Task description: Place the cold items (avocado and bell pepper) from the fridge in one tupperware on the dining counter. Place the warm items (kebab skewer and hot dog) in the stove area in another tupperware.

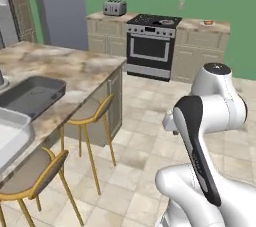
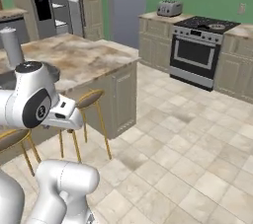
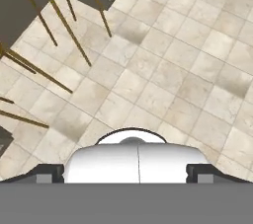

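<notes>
Tool (image 3: pixel 126 171) agape over mottled square tiles (image 3: pixel 163 75)

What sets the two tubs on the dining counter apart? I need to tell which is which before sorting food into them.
The white tupperware is pale and larger, with taller sloping walls, and sits nearest the camera, cut off by the picture's edge. The dark grey tupperware is smaller and shallower, with a raised rim, and lies further along the dining counter. Both are rectangular with rounded corners, lie flat side by side, and no food shows in the visible parts.
</notes>
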